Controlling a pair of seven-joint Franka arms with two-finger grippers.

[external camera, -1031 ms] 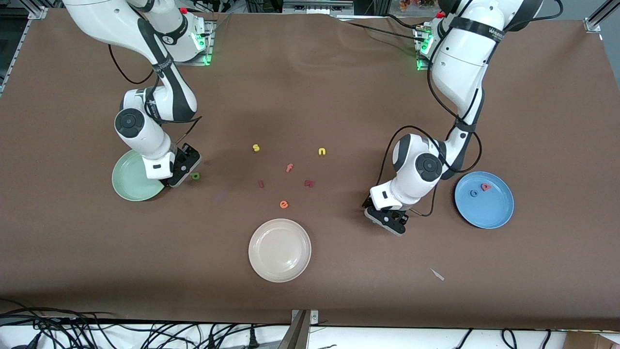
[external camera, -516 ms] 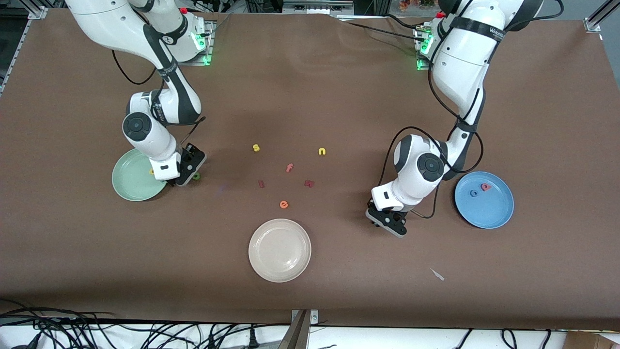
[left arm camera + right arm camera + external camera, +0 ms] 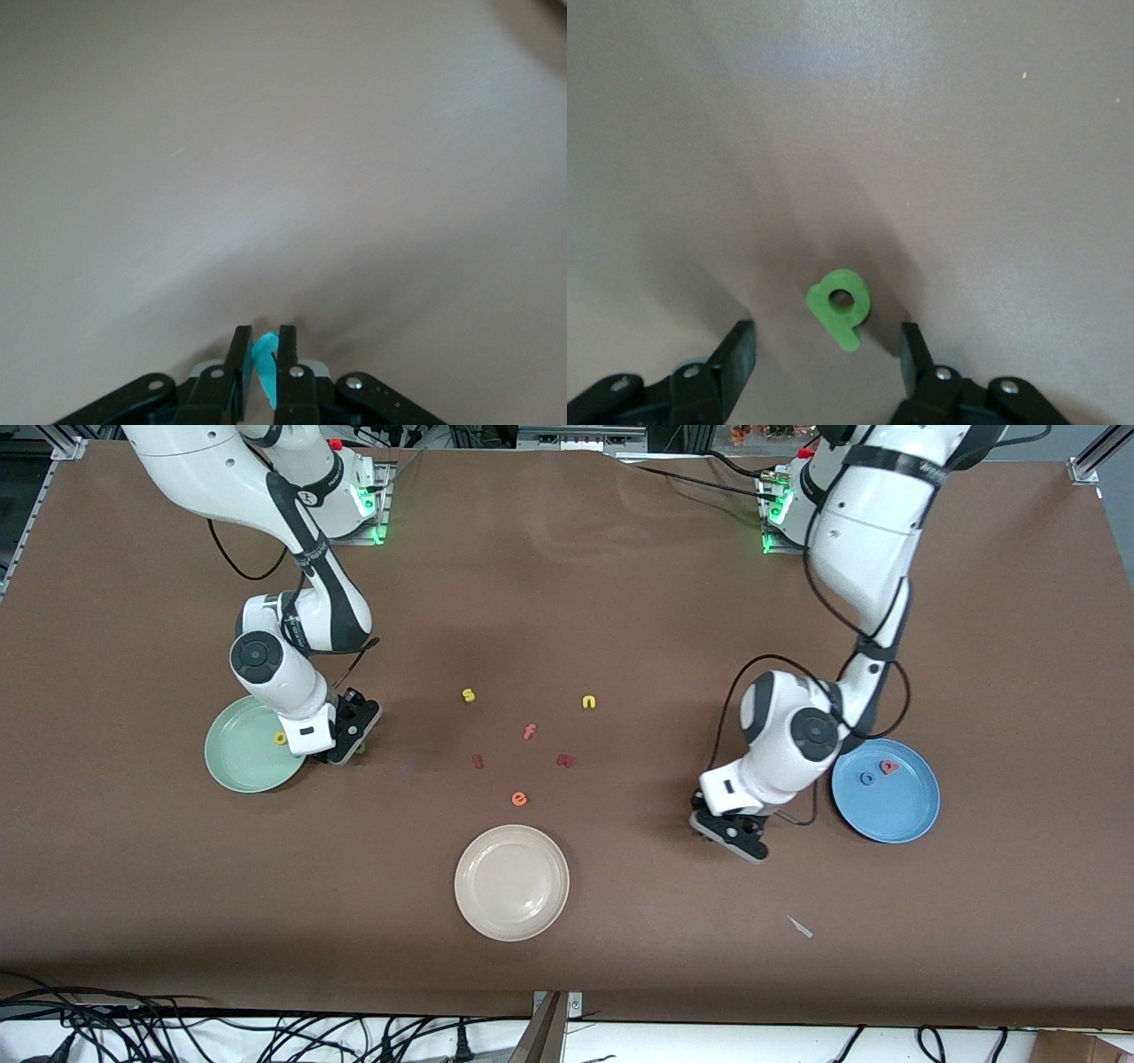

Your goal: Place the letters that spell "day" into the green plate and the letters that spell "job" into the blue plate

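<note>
My left gripper (image 3: 263,341) is shut on a teal letter (image 3: 264,363) whose shape I cannot make out. In the front view the left gripper (image 3: 735,837) is low over bare table beside the blue plate (image 3: 895,815). That plate holds the blue o (image 3: 867,778) and the salmon b (image 3: 888,766). My right gripper (image 3: 826,335) is open, one finger on each side of the green d (image 3: 840,305), which lies flat on the table. In the front view the right gripper (image 3: 350,740) stands beside the green plate (image 3: 232,766), which holds the yellow a (image 3: 280,737).
Loose letters lie mid-table: a yellow s (image 3: 469,695), a yellow n (image 3: 589,702), a pink f (image 3: 530,732), two dark red letters (image 3: 477,761) and an orange e (image 3: 519,799). A cream-white plate (image 3: 512,882) sits nearer the camera. A white scrap (image 3: 800,926) lies near the front edge.
The left gripper has shut on the teal letter and moved toward the blue plate. The right gripper has moved a little lower over the d.
</note>
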